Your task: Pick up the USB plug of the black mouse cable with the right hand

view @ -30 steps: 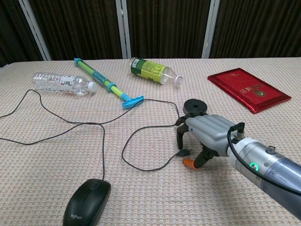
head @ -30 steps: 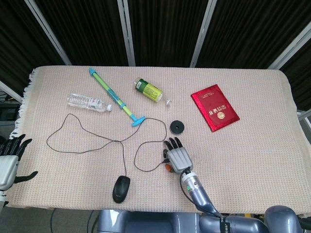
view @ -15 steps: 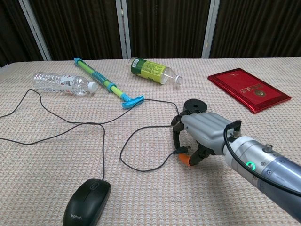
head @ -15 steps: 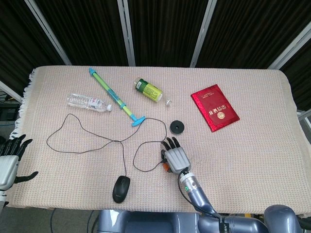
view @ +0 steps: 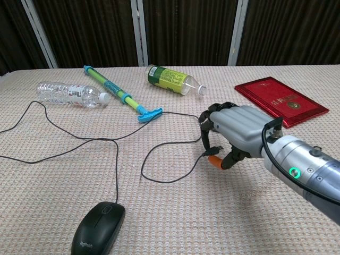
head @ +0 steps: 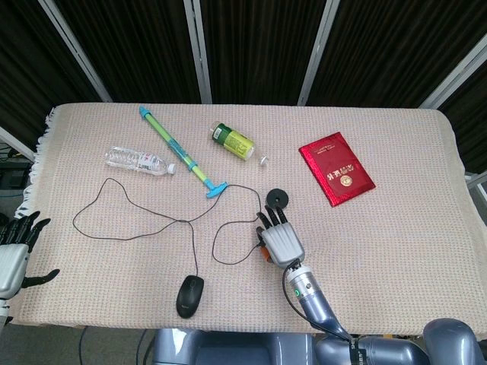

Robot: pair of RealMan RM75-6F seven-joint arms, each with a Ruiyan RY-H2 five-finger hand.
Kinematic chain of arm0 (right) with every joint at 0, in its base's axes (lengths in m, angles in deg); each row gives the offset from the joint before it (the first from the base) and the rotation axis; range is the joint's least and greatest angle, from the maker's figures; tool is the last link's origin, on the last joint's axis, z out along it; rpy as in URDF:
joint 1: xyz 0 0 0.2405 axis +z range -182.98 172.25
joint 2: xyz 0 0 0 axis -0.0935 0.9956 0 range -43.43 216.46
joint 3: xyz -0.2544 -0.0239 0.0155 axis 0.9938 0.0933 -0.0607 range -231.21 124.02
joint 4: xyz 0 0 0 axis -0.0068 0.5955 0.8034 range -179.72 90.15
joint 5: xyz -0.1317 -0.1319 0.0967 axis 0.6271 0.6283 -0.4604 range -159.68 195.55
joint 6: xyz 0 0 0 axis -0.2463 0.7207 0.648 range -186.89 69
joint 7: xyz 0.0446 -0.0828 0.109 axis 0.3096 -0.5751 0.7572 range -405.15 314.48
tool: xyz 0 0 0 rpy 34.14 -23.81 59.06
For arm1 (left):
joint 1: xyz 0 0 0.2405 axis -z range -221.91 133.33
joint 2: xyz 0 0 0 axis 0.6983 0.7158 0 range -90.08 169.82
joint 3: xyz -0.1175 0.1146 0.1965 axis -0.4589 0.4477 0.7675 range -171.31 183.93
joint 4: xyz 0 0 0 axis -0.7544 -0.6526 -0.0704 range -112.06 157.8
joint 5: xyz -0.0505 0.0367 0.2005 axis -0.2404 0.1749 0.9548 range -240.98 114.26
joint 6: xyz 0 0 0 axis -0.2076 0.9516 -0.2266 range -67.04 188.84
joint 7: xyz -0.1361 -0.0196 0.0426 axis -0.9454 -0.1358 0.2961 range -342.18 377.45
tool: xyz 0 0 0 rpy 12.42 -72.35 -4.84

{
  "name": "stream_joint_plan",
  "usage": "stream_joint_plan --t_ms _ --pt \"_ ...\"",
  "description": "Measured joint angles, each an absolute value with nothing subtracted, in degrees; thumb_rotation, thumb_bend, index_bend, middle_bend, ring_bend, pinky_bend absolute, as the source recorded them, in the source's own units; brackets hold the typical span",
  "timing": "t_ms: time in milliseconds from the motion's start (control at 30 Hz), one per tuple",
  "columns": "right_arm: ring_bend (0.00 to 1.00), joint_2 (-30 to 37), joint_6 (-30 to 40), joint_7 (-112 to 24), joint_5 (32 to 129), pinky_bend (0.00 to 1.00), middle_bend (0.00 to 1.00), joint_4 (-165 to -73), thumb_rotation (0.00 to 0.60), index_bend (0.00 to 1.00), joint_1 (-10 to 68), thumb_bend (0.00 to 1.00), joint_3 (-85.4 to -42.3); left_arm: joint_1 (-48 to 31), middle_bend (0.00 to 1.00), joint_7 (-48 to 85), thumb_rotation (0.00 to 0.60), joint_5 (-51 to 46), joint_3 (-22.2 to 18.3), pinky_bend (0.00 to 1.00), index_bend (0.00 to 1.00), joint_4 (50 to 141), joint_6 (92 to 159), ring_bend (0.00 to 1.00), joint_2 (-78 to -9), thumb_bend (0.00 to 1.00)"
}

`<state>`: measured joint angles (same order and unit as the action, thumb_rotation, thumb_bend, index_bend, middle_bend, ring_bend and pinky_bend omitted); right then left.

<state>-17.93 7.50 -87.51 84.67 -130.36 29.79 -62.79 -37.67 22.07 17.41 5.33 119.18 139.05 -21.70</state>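
Observation:
The black mouse (head: 190,296) (view: 98,229) lies near the table's front edge. Its thin black cable (head: 192,251) (view: 116,159) winds over the beige cloth and loops back to my right hand (head: 280,239) (view: 236,133). This hand hovers a little above the cloth and pinches the small USB plug (view: 211,152) between its orange-tipped thumb and curled fingers. The cable rises off the cloth to the plug. In the head view the hand hides the plug. My left hand (head: 11,251) rests off the table's left edge, fingers apart and holding nothing.
A black disc (head: 278,199) sits just beyond the right hand. Further back lie a red booklet (head: 336,168) (view: 280,100), a green bottle (head: 233,141) (view: 171,78), a blue-green stick (head: 176,153) (view: 118,94) and a clear water bottle (head: 135,160) (view: 69,93).
The right hand closed on the USB plug, then rose and shifted back towards the disc, drawing the cable's end off the cloth. The left hand stayed still.

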Motion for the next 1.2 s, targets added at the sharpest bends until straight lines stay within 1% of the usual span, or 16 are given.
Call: stream_joint_plan --t_ms 133,233,433,500,633,733,867,967,1067,1167,1200 --pt "0.0 -16.6 9.6 -91.8 84.9 0.0 0.15 -133.1 0.6 0.52 29.9 0.37 -63.2 -37.7 0.0 22.2 0.6 17.5 5.4 0.0 0.11 119.2 139.1 0.0 -21.7 0.12" --pt "0.0 -15.7 10.7 -92.1 83.9 0.0 0.15 -136.3 0.6 0.52 29.6 0.37 -64.1 -37.7 0.0 22.0 0.6 17.3 5.3 0.0 0.11 119.3 139.1 0.0 -21.7 0.12" --pt "0.0 -15.1 12.2 -86.3 80.4 0.0 0.15 -141.7 0.6 0.53 28.0 0.37 -67.1 -37.8 0.0 21.8 0.6 17.2 5.4 0.0 0.12 119.5 139.1 0.0 -21.6 0.12" --pt "0.0 -15.6 12.8 -82.6 77.3 0.0 0.16 -143.8 0.6 0.53 27.0 0.37 -69.0 -37.9 0.0 21.9 0.6 17.4 5.5 0.0 0.12 119.7 139.2 0.0 -21.6 0.12" --pt "0.0 -16.0 13.6 -78.6 66.5 0.0 0.16 -148.2 0.6 0.54 25.8 0.37 -73.3 -37.9 0.0 22.0 0.6 17.4 5.6 0.0 0.12 119.7 139.2 0.0 -21.7 0.12" --pt "0.0 -16.1 14.4 -77.3 55.6 0.0 0.16 -151.2 0.6 0.54 25.3 0.37 -77.5 -37.8 0.0 22.0 0.6 17.3 5.6 0.0 0.12 119.8 139.0 0.0 -21.7 0.12" --pt "0.0 -15.7 15.6 -76.0 40.0 0.0 0.16 -154.8 0.6 0.55 25.5 0.37 -83.8 -37.8 0.0 22.2 0.6 17.3 5.6 0.0 0.12 119.8 138.8 0.0 -21.7 0.12" --pt "0.0 -15.3 16.3 -75.0 30.2 0.0 0.16 -156.8 0.6 0.55 26.1 0.37 -88.5 -37.7 0.0 22.3 0.6 17.2 5.6 0.0 0.12 119.8 138.8 0.0 -21.8 0.12" --pt "0.0 -14.6 16.7 -74.0 22.5 0.0 0.16 -158.2 0.6 0.55 27.2 0.37 -92.9 -37.7 0.0 22.3 0.6 17.1 5.6 0.0 0.12 119.9 138.7 0.0 -21.8 0.12" --pt "0.0 -13.5 16.8 -72.8 18.1 0.0 0.16 -158.9 0.6 0.55 28.9 0.37 -96.2 -37.7 0.0 22.1 0.6 16.9 5.6 0.0 0.12 119.9 138.6 0.0 -21.7 0.12" --pt "0.0 -13.3 16.7 -72.3 17.6 0.0 0.16 -159.0 0.6 0.55 29.4 0.37 -96.7 -37.7 0.0 22.1 0.6 16.9 5.6 0.0 0.12 120.0 138.5 0.0 -21.7 0.12"
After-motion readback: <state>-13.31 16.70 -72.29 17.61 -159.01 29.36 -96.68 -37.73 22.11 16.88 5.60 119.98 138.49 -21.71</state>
